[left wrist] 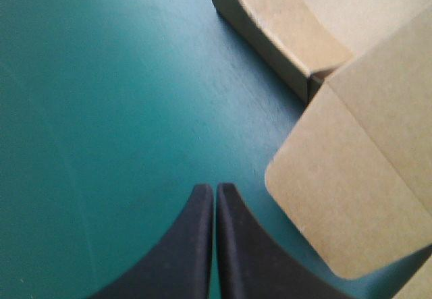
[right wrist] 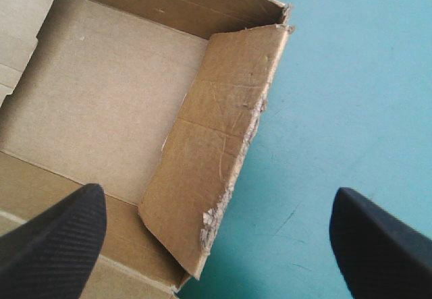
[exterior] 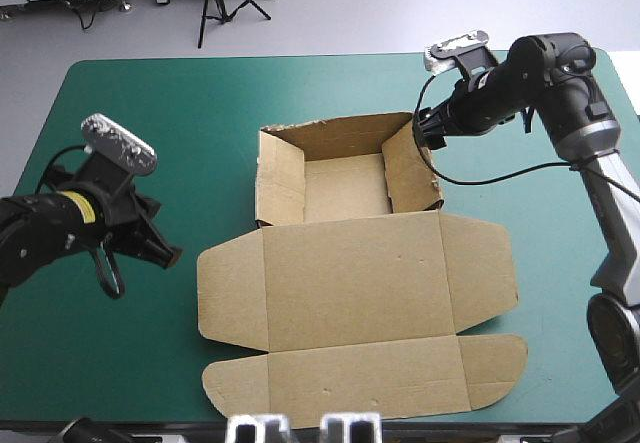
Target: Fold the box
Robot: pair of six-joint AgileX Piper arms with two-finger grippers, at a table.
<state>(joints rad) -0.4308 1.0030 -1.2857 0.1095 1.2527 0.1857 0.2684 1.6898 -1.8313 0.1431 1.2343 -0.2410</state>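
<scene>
The brown box (exterior: 355, 283) lies mid-table as an open tray (exterior: 345, 188) with walls raised and its lid flat toward the near edge. My left gripper (exterior: 165, 255) is shut on nothing, high over the teal-green cover just left of the lid's rounded side flap (left wrist: 351, 191). In the left wrist view the gripper (left wrist: 214, 187) points past that flap toward the tray's wall (left wrist: 270, 15). My right gripper (exterior: 428, 128) hovers open over the tray's far right corner. In the right wrist view the gripper (right wrist: 217, 191) straddles the tray's frayed right wall (right wrist: 216, 130), one finger over the tray floor (right wrist: 101, 103).
The lid's front flap (exterior: 370, 383) reaches close to the table's near edge. Teal-green cover (exterior: 160, 103) stretches from my left gripper to the far left corner, and a narrower strip (exterior: 550, 263) lies right of the lid.
</scene>
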